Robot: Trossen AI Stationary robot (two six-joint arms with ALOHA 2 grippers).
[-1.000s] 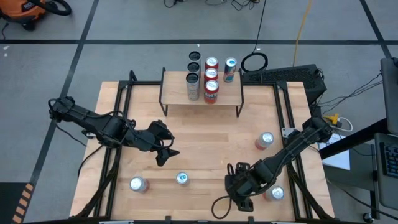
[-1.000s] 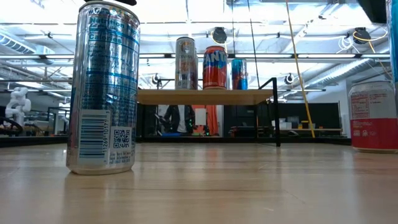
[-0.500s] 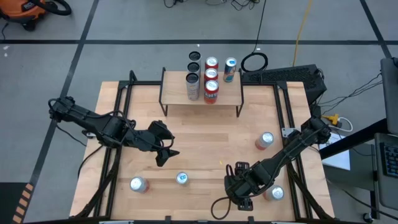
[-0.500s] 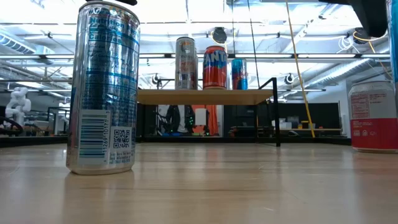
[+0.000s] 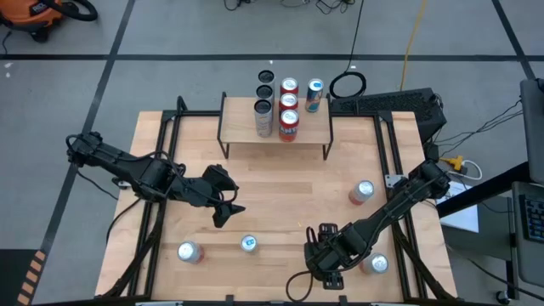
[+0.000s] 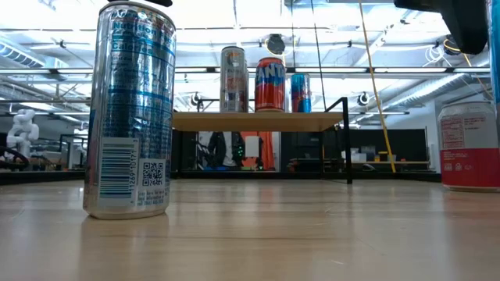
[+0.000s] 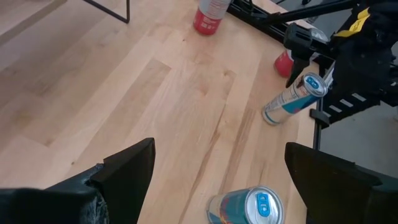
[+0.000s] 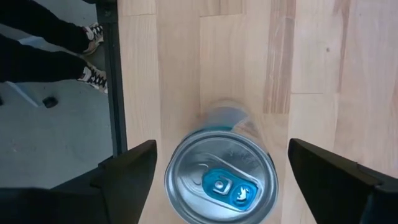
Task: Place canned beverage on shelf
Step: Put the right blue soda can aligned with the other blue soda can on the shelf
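A slim silver-and-blue can (image 8: 221,180) with a blue tab stands upright on the wooden table near its front edge; it also shows in the left wrist view (image 7: 292,102). My right gripper (image 8: 222,149) hangs open above it, pointing steeply down, one finger on either side of the can's top without touching. In the high view this gripper (image 5: 327,262) hides the can. The shelf (image 5: 246,127) stands at the table's far edge with several cans on it. My left gripper (image 5: 228,208) waits open over the table's left middle.
Loose upright cans stand at the front left (image 5: 189,252), the front middle (image 5: 249,244), the right (image 5: 364,192) and the front right (image 5: 376,264). A person's legs and shoes (image 8: 62,37) show beyond the table's black frame (image 8: 112,74). Bare tabletop lies between the arms and the shelf.
My right gripper has sunk a little toward the can beneath it; in the low view more of it shows at the top right.
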